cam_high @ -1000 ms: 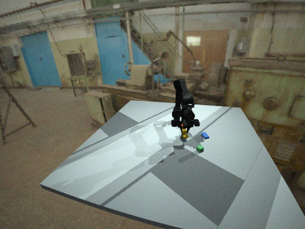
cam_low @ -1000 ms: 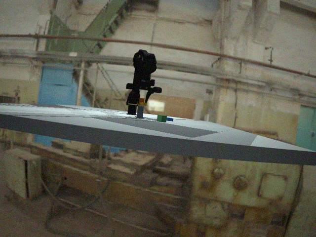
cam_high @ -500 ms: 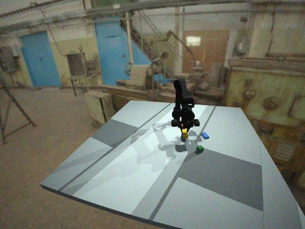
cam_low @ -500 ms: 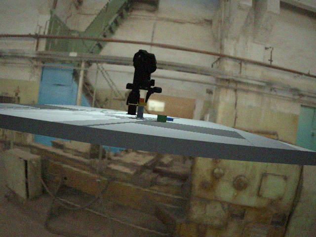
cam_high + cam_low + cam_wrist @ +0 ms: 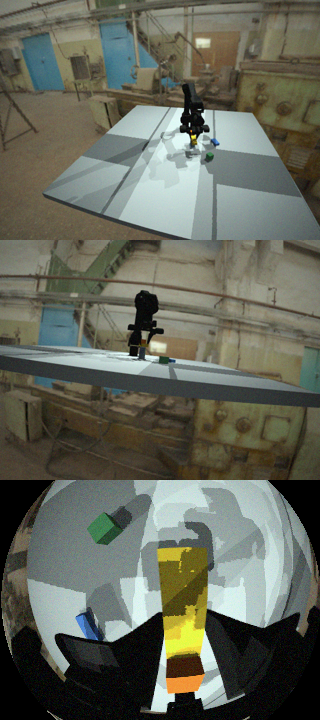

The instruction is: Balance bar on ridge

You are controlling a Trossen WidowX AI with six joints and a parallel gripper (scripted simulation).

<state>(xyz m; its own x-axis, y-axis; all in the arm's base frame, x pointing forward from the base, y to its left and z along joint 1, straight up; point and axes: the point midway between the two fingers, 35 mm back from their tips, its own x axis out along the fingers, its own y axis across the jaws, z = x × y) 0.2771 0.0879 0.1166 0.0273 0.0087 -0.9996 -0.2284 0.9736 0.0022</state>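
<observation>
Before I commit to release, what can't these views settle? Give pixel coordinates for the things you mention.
- Ridge [image 5: 191, 146] [image 5: 141, 353] top: wrist, hidden under the bar [image 5: 193, 140] [image 5: 144, 345] [image 5: 185, 590].
- Bar's levelness: exterior, too small, nearly end-on.
- Gripper [image 5: 193, 136] [image 5: 141, 343] [image 5: 183, 615] contact: wrist, fingers too dark.
- Blue block [image 5: 215, 142] [image 5: 172, 360] [image 5: 89, 625]: exterior, partly behind green block [image 5: 209, 156] [image 5: 163, 360] [image 5: 104, 529].

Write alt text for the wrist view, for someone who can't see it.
A yellow bar with an orange block at its near end runs between the dark fingers of a gripper. To the left are a green block and, nearer, a blue block.
</observation>
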